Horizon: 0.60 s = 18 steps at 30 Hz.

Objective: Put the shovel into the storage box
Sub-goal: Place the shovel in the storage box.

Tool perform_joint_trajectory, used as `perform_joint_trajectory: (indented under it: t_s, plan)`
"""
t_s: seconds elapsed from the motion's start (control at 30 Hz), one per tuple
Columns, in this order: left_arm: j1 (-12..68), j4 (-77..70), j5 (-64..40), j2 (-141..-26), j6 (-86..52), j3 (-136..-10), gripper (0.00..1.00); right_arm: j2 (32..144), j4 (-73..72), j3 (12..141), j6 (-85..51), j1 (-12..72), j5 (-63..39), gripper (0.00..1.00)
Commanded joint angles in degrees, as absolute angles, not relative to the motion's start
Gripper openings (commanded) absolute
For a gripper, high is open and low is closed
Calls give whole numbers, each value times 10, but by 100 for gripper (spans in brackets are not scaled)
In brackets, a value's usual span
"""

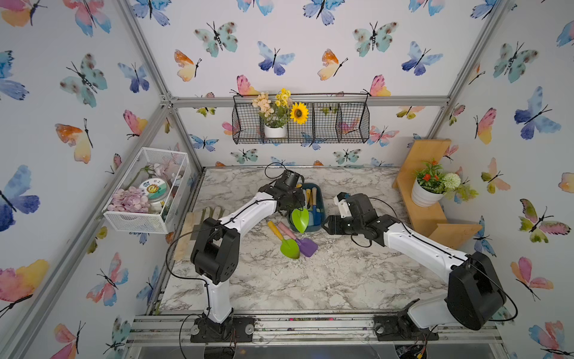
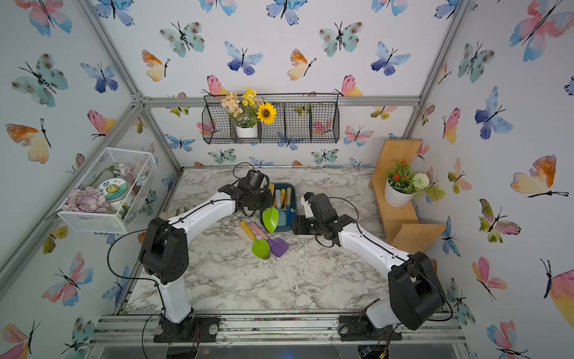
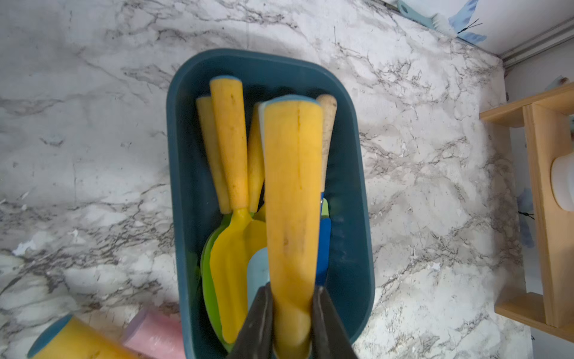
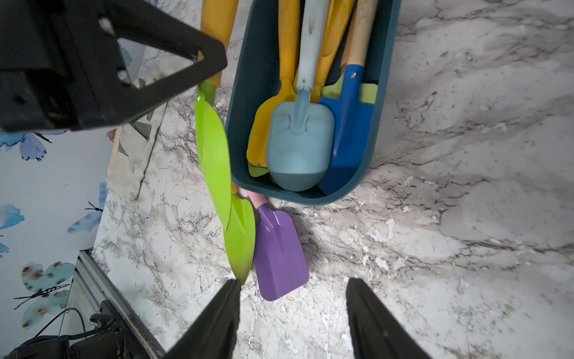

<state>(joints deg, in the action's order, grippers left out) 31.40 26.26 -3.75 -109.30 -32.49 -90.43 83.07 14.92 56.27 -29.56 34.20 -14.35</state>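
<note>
Pinching the yellow handle of a green-bladed shovel (image 3: 292, 186) at the lower centre of the left wrist view, the left gripper (image 3: 292, 290) held it over the storage box (image 3: 186, 174), which sat mid-frame on the marble table (image 1: 341, 273) in both top views, several shovels already inside. Its blade seemed to overlap the box's lower rim, though contact was unclear. The right gripper (image 4: 293, 282) hung spread and empty just right of the box, near a purple shovel (image 4: 279, 248) and a lime shovel (image 4: 240, 236) lying below it
</note>
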Motion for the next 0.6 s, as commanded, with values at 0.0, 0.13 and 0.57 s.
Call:
perform_joint_trajectory:
  t_s: [0.0,0.13,0.57]
  plan:
    - [314,291,-15,-1125,-299,-952,2,814,155,553,-302,339,-134,59]
    - [313,301,-3,-1165,-285,-994,2,811,156,550,-304,339,-134,59]
    - [295,308,23,-1224,-278,-1030,1,807,158,540,-308,338,-132,59]
